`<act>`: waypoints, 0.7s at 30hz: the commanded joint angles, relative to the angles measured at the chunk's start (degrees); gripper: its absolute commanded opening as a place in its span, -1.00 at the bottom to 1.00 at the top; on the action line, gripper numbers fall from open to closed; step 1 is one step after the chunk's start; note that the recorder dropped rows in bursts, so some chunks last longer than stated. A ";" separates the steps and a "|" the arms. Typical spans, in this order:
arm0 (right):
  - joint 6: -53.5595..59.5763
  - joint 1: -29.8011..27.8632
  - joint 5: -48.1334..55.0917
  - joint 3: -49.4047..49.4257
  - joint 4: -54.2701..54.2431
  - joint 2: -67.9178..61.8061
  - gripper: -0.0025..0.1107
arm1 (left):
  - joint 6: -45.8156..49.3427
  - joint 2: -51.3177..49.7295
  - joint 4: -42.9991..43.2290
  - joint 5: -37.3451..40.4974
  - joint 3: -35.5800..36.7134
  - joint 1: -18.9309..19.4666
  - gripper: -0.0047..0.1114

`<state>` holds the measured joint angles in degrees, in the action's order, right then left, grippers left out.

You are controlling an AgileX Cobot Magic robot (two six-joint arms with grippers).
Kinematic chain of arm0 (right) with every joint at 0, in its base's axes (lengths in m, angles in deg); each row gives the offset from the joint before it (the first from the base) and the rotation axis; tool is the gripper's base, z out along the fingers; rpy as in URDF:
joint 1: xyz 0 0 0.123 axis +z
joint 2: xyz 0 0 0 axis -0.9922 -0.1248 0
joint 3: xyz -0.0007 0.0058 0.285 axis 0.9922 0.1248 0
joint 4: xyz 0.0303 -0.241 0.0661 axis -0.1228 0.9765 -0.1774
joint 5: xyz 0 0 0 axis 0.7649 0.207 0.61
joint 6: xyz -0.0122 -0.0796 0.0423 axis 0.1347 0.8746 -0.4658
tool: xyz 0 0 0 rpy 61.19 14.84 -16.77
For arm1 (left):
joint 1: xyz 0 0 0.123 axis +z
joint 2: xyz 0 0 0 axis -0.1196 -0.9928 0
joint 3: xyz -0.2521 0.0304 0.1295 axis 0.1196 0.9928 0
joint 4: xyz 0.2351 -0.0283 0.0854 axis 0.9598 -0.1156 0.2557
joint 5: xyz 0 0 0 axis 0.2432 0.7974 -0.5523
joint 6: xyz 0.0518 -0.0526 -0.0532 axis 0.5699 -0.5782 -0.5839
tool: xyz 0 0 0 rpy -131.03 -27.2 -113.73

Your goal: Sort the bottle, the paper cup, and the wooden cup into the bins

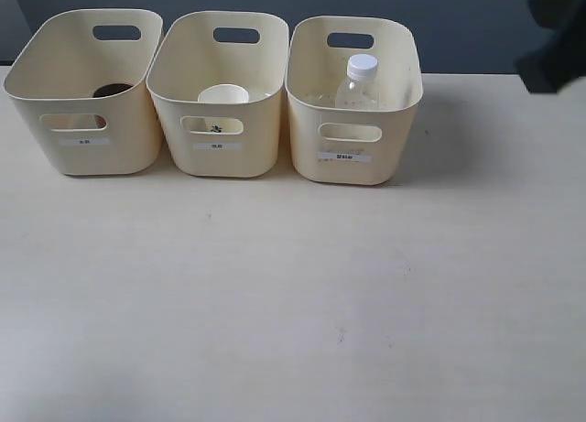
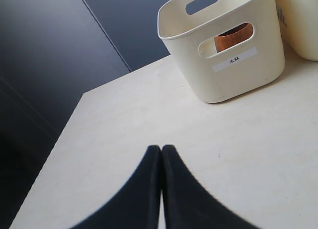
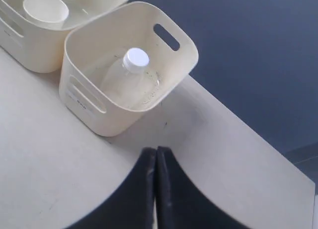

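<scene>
Three cream bins stand in a row at the back of the table. In the left bin sits the brown wooden cup, seen through the handle cut-out in the left wrist view. The middle bin holds the white paper cup, also. The clear bottle with its white cap stands in the right bin. My left gripper is shut and holds nothing, above bare table. My right gripper is shut and holds nothing, beside the right bin.
The pale table stretches in front of the bins. A dark wall rises behind them. Part of the right arm shows as a dark blur at the top right of the exterior view.
</scene>
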<state>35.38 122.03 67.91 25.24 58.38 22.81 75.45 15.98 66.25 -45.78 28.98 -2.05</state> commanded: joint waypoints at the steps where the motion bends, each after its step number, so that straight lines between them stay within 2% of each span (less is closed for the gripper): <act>1: -1.28 -1.93 -6.73 10.88 2.32 9.96 -0.97 | -0.34 0.19 -0.24 -0.23 0.09 -0.30 -0.92; 5: -2.05 -1.93 -3.80 16.03 0.54 15.96 -0.97 | -0.34 0.19 -0.24 -0.23 0.09 -0.30 -0.92; 10: -2.05 -1.93 2.49 16.87 -2.85 19.69 -0.97 | -0.34 0.19 -0.24 -0.23 0.09 -0.30 -0.92; 21: -2.05 -1.93 2.99 16.87 -3.45 20.13 -0.97 | -0.34 0.19 -0.24 -0.23 0.09 -0.30 -0.92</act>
<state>33.55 120.44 70.88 41.84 55.33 42.71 75.45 15.98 66.25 -45.78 28.98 -2.05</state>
